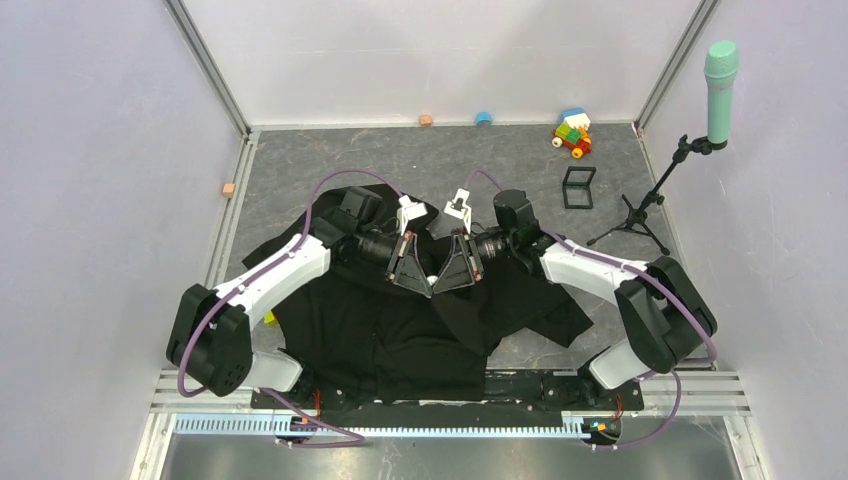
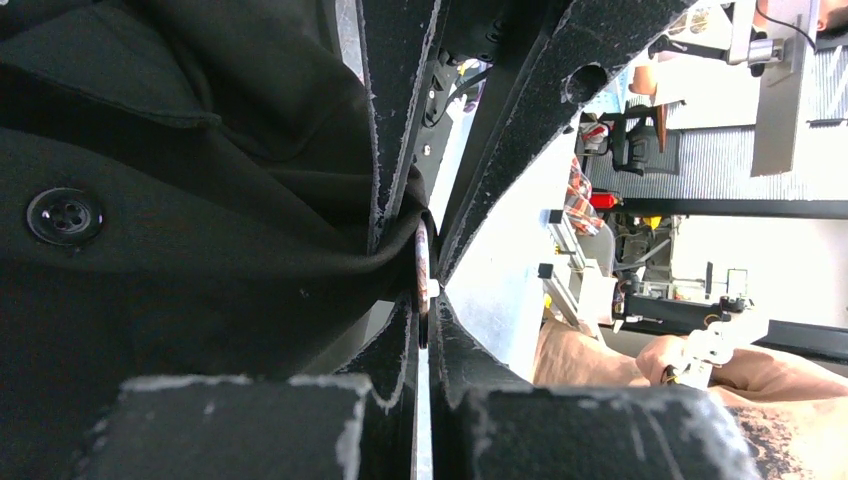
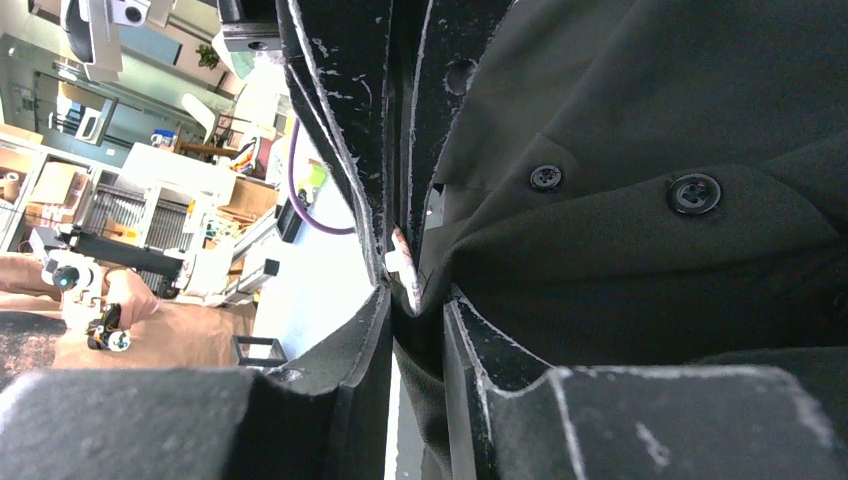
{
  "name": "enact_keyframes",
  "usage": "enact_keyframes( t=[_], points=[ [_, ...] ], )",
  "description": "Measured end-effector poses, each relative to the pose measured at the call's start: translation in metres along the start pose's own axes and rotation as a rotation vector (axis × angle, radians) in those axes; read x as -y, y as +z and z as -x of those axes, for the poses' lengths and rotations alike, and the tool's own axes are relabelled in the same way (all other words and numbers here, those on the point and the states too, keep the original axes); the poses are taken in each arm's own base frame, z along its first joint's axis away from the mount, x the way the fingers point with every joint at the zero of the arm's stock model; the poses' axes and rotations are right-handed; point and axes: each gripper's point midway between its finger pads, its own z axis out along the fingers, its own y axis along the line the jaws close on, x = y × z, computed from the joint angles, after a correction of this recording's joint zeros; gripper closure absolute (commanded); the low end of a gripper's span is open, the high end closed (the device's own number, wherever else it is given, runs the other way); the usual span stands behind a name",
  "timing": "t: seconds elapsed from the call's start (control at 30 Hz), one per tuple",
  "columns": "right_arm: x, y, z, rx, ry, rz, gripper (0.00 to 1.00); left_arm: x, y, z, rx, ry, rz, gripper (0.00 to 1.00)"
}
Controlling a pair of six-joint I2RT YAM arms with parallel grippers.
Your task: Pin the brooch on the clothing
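Meeting tip to tip over the one black shirt (image 1: 400, 340), two grippers flank the single brooch (image 2: 421, 270) at a raised fold: left gripper (image 2: 424, 310) clamped tight on it, right gripper (image 3: 418, 305) with jaws narrowly apart around disc and cloth, grip undeterminable.

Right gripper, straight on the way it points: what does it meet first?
The brooch, edge-on at the tips of the right gripper, with a shirt fold beside it. The left gripper sits just behind, tip to tip, so there is likely no free travel.
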Motion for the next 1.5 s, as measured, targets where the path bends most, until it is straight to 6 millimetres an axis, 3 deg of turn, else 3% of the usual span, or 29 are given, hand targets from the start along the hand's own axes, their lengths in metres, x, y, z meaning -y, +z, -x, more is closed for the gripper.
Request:
enact_keyframes(
  t=[0.63,1.5],
  points=[
    [0.004,0.001,-0.002,-0.062,0.041,-0.012,0.77,-0.003,0.001,0.0,-0.011,0.003,0.07,0.98],
    [0.011,0.002,-0.01,-0.09,0.041,-0.052,0.71,-0.012,0.008,-0.004,-0.045,-0.028,0.084,0.98]
  ],
)
